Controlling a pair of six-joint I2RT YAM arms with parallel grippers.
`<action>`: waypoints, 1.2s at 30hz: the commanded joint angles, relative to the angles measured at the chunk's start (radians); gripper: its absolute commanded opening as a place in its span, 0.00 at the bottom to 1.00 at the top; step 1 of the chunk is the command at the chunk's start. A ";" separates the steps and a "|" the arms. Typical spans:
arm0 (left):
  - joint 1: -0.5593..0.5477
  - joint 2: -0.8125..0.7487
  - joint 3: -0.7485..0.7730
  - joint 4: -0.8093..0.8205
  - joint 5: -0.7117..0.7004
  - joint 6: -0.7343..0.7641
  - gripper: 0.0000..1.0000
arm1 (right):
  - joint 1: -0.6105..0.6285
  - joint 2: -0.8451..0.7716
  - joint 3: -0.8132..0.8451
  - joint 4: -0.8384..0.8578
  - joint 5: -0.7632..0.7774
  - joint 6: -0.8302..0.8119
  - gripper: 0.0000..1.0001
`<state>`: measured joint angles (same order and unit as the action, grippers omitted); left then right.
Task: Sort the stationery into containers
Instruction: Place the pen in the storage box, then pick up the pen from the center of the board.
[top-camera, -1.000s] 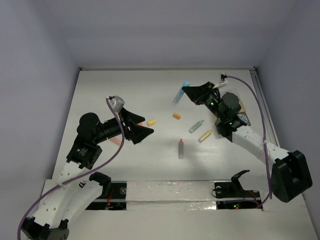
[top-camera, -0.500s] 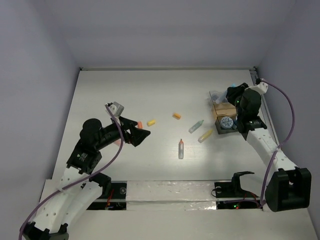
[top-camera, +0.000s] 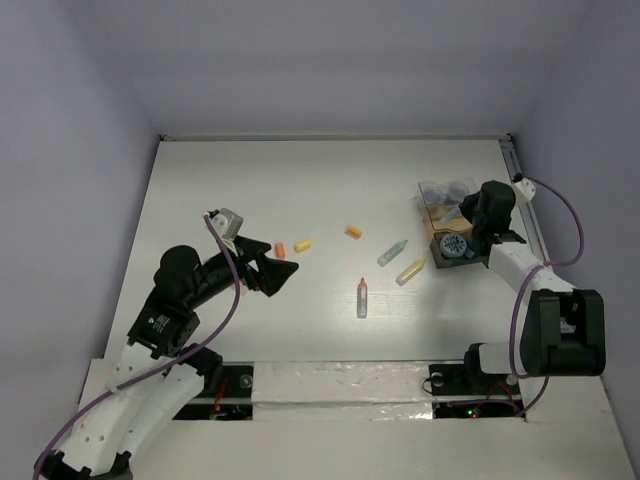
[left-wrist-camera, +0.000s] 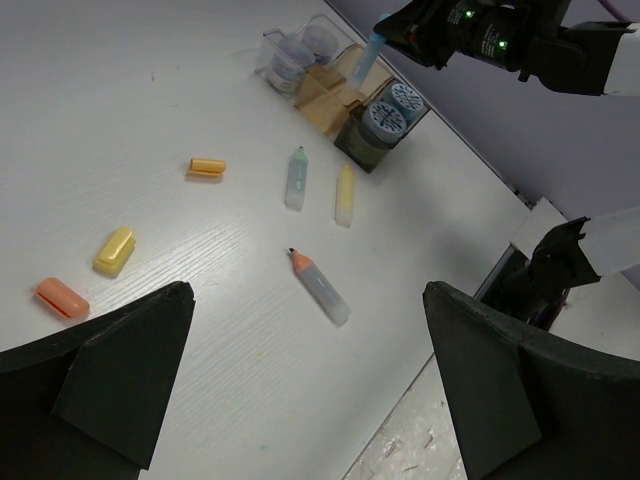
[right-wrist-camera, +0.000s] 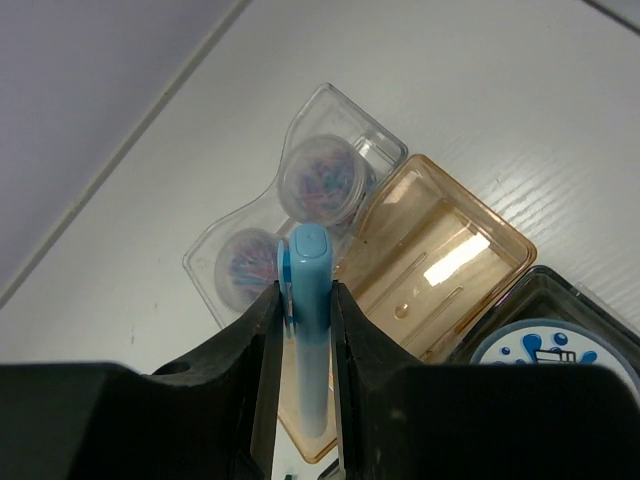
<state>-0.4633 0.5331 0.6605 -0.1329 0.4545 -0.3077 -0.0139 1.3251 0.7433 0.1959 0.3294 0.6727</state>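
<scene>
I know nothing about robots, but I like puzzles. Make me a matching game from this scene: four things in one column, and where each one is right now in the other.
Things
1. light blue pen
2. tape rolls
3. orange-tipped pen
4. orange cap

Places
A. inside the dark box
B. lying loose in the middle of the table
C. pinched in the right gripper above the amber tray
D. leftmost loose piece in the top view

Pairs: 1-C, 2-A, 3-B, 4-D

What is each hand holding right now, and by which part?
The right hand pinches the light blue pen by its cap. The left hand is open, holding nothing.
</scene>
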 joint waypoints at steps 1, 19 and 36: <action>-0.006 -0.016 -0.004 0.024 -0.010 0.005 0.99 | -0.008 0.025 -0.008 0.088 0.020 0.079 0.00; -0.006 -0.019 -0.007 0.029 -0.011 0.005 0.99 | -0.035 0.094 -0.051 0.093 -0.044 0.151 0.37; -0.006 -0.030 0.007 -0.011 -0.186 -0.005 0.99 | 0.311 -0.115 0.097 -0.235 -0.336 -0.185 0.80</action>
<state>-0.4648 0.5163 0.6605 -0.1490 0.3439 -0.3088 0.1421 1.2491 0.7879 0.1001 0.0635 0.5968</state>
